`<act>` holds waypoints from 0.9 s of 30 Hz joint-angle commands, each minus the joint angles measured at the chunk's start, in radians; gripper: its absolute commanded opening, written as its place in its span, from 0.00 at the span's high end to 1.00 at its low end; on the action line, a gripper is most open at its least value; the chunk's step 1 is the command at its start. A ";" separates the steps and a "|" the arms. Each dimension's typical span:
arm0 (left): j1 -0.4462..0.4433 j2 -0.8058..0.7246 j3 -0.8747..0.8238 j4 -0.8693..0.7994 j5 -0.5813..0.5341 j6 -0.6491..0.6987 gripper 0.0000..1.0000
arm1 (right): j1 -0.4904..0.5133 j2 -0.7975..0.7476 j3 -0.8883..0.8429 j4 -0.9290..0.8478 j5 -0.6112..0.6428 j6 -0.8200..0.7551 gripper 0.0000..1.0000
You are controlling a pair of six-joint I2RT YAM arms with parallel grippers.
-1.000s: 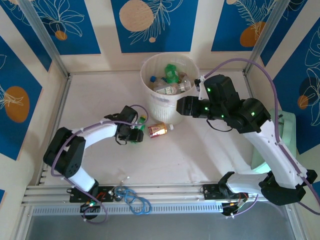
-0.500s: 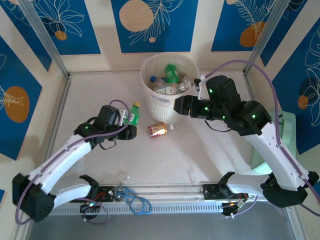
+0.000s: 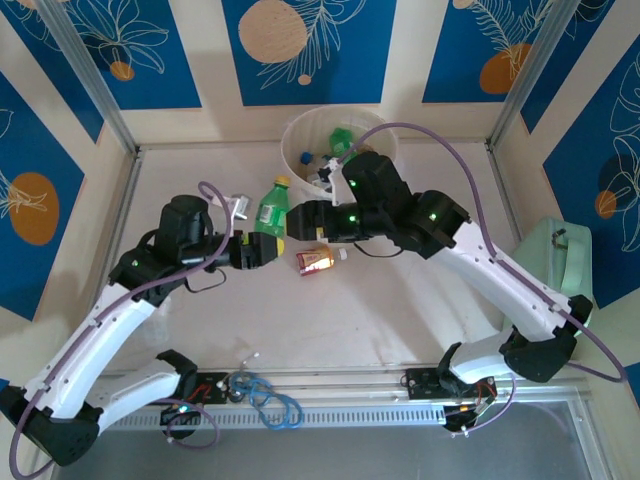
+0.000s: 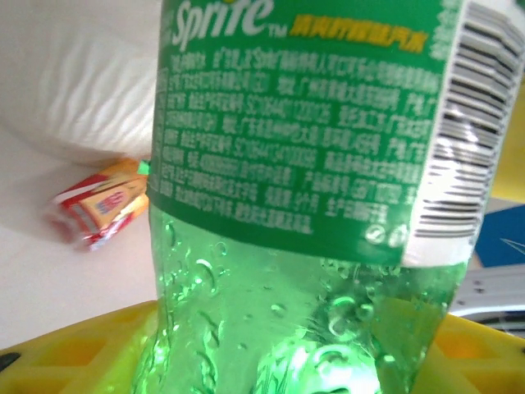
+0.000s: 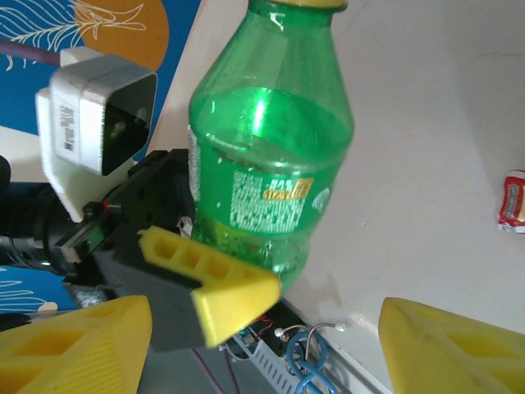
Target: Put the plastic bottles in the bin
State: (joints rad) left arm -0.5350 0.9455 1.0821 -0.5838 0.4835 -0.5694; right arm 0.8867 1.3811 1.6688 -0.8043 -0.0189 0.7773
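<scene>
The pale counter [image 3: 400, 300] spreads between blue-patterned walls. At its far edge stands the bin [image 3: 300, 125], a tall round whitish bucket, its near side partly hidden behind the right arm. Several bottles [image 3: 341, 140] lie heaped inside it, a green one and a blue cap among them. A mint-green case [image 3: 560, 262] sits at the right edge of the counter, well apart from both claws.

The left claw [image 3: 268, 243] is raised over the middle of the counter, just in front of the bin. Its yellow fingers [image 4: 82, 345] are clamped, well apart, on the lower part of 1 green bottle [image 3: 272, 203], holding it off the surface. The right claw [image 3: 298, 220] faces that bottle from the bin side. In the right wrist view its 2 yellow fingers stand wide apart, with the bottle beyond them and untouched.

The green bottle carries a green label with a white barcode strip. Its yellow cap points toward the far wall.

1 amber bottle [image 3: 316, 260] with a red label lies on its side on the counter, just beside the 2 claws and near the foot of the bin.
</scene>
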 commanded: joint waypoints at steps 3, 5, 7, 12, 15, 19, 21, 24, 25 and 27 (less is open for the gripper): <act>-0.003 -0.025 0.005 0.158 0.185 -0.086 0.39 | -0.005 0.002 0.060 0.062 -0.050 -0.001 0.21; -0.003 -0.027 -0.007 0.197 0.217 -0.109 0.39 | -0.011 0.015 0.069 0.060 -0.055 -0.001 0.21; -0.003 -0.033 -0.023 0.241 0.245 -0.130 0.39 | -0.014 0.024 0.070 0.069 -0.061 0.000 0.20; -0.003 -0.039 -0.037 0.315 0.288 -0.168 0.38 | -0.028 0.033 0.065 0.113 -0.094 0.008 0.21; -0.003 -0.037 -0.037 0.346 0.311 -0.181 0.38 | -0.041 0.040 0.065 0.133 -0.113 0.017 0.22; -0.002 -0.032 -0.047 0.403 0.337 -0.210 0.38 | -0.051 0.052 0.064 0.155 -0.134 0.021 0.26; -0.003 -0.026 -0.050 0.428 0.345 -0.222 0.38 | -0.056 0.054 0.061 0.165 -0.141 0.026 0.29; -0.003 -0.013 -0.059 0.480 0.360 -0.249 0.38 | -0.071 0.052 0.044 0.196 -0.171 0.039 0.32; -0.003 -0.007 -0.065 0.506 0.369 -0.263 0.38 | -0.075 0.051 0.037 0.206 -0.181 0.042 0.32; -0.003 0.003 -0.070 0.541 0.379 -0.284 0.38 | -0.081 0.049 0.026 0.226 -0.194 0.044 0.32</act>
State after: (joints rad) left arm -0.5350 0.9443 1.0229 -0.1612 0.7971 -0.8204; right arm 0.8196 1.4181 1.7126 -0.6254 -0.1814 0.8055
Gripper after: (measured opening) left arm 0.621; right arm 0.677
